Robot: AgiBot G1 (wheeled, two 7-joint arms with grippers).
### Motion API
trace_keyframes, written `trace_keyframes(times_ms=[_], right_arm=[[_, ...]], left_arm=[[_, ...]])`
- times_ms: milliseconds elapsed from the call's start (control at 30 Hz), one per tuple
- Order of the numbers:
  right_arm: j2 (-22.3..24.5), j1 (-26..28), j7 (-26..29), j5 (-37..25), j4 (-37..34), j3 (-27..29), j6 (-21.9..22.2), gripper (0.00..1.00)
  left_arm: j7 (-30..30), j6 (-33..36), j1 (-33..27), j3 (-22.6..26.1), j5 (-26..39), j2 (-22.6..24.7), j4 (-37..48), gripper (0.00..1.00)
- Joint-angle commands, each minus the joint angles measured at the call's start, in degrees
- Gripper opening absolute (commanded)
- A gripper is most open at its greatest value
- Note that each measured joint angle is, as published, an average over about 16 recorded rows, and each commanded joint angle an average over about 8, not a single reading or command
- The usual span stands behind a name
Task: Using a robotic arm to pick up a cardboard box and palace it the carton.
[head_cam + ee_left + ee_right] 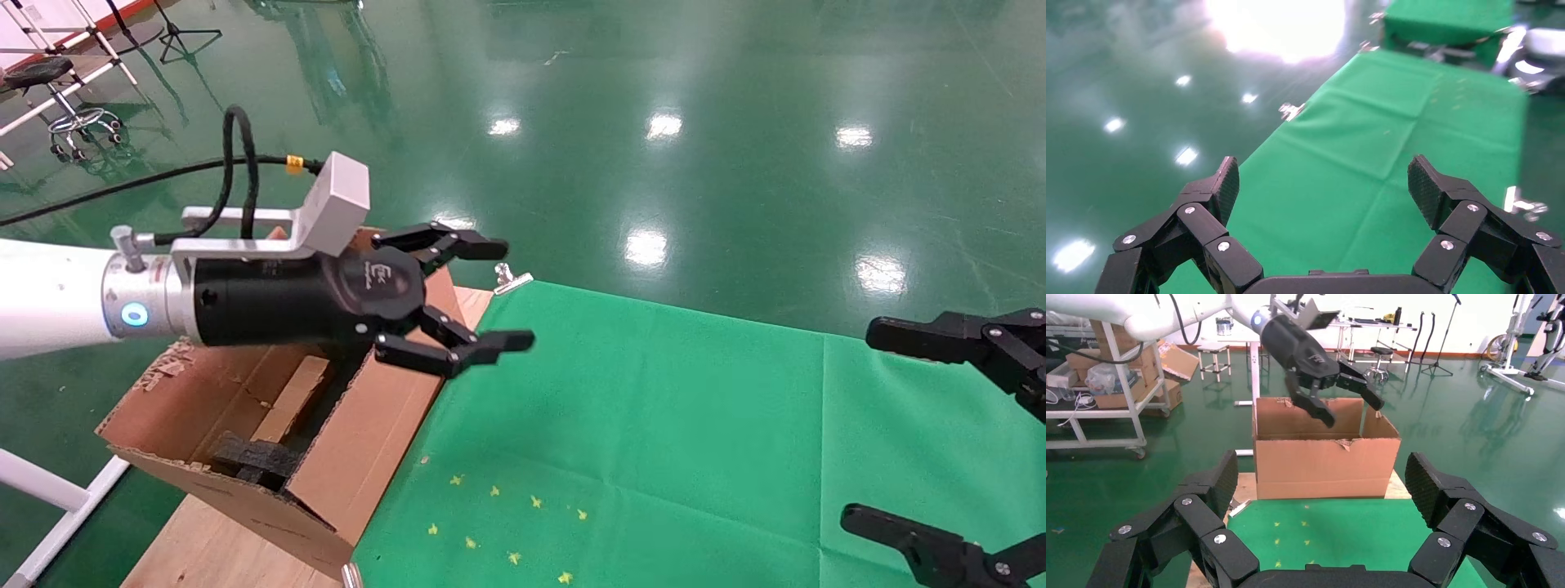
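The robotic arm [49, 298] is reaching in from the left, its left hand [490, 294] hanging released and empty above the right wall of the carton [359, 457]. The carton is sitting at the left edge of the green-covered surface [654, 425], with the cardboard box [292, 398] lying inside it beside black foam [257, 459]. The right hand [940, 433] is idling released at the right edge.

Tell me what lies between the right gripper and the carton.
Only green cloth with small yellow specks; the right wrist view shows it bare from the right gripper to the carton.
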Motion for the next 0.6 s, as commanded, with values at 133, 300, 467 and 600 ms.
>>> trace_keyframes(times_ms=[133,300,467,600], right_arm=[[0.00,0.00,0.00,0.00,0.00,0.00,0.00,1.00],[0.00,0.00,0.00,0.01,0.00,-0.01,0.00,1.00],[0.01,0.00,-0.01,0.01,0.00,-0.01,0.01,1.00],[0.01,-0.01,-0.01,0.02,-0.01,-0.01,0.02,1.00]], left_arm=[[1.42,1.13,3.33,-1.44,-4.98,0.23,-3.83,1.00],[3.00,2.38,7.03,-3.04,-10.49,0.48,-8.08,1.00],[4.43,3.51,10.40,-4.49,-15.55,0.71,-11.99,1.00],[5.01,4.08,12.03,-5.19,-18.02,0.81,-13.89,1.00]])
